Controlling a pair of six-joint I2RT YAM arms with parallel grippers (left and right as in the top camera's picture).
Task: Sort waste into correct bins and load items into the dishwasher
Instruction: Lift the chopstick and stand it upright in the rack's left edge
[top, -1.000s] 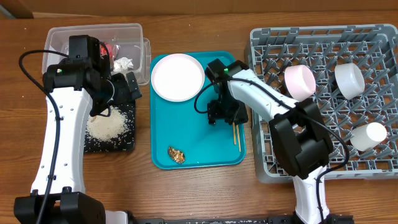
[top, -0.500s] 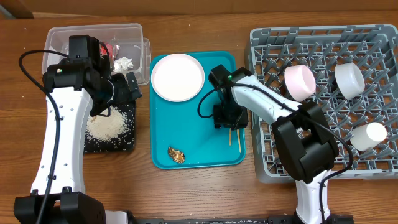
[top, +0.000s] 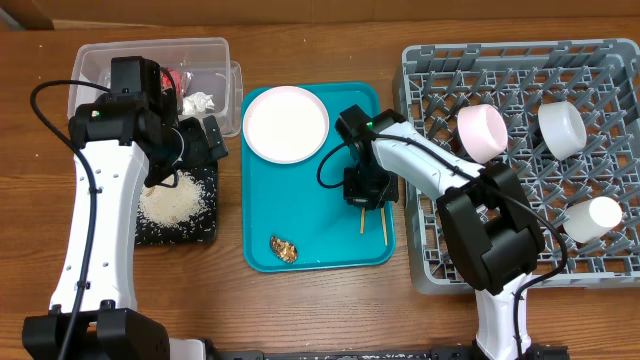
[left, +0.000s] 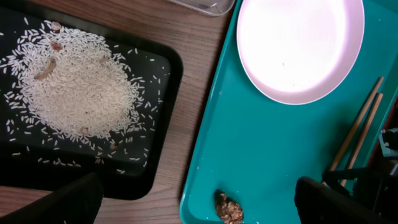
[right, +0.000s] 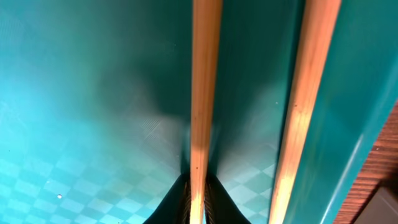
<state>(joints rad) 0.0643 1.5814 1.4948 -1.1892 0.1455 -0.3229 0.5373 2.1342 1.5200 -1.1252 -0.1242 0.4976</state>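
While the plate (top: 286, 124) and scrap (top: 284, 248) wait on the teal tray (top: 310, 200), the chopsticks (left: 354, 124) are the job in hand. They lie slightly splayed on the tray's right side. The outer stick (top: 381, 226) is tight along the right rim and the inner stick (top: 360, 218) is just beside it toward the middle.

Seen from the right wrist, the inner stick runs straight up between the tips of the right gripper (right: 198, 198), which look pinched onto it low against the tray floor. The outer stick sits off to one side, outside the grasp. I'd call this the pickup stage of loading the chopsticks into the rack (top: 430, 270), with only one of the pair caught.

The next move, as I see it, wants a clean lift without the thin stick swivelling in the tips. Then comes a carry over the tray rim to the rack, which stands just beside the tray. The second stick would likely need its own trip, and it lies awkwardly close to the rim.

Further out, the plate sits at the tray's top left and the scrap near its bottom edge. Two bowls (top: 482, 130) and a cup (top: 590, 218) are in the rack.

Across the table, the left gripper (top: 205, 140) hangs wide open and empty over the black tray (top: 195, 230), where the rice (top: 172, 203) is heaped. The tub (top: 110, 55) behind it holds the wrapper (top: 181, 76) and tissue (top: 198, 101).
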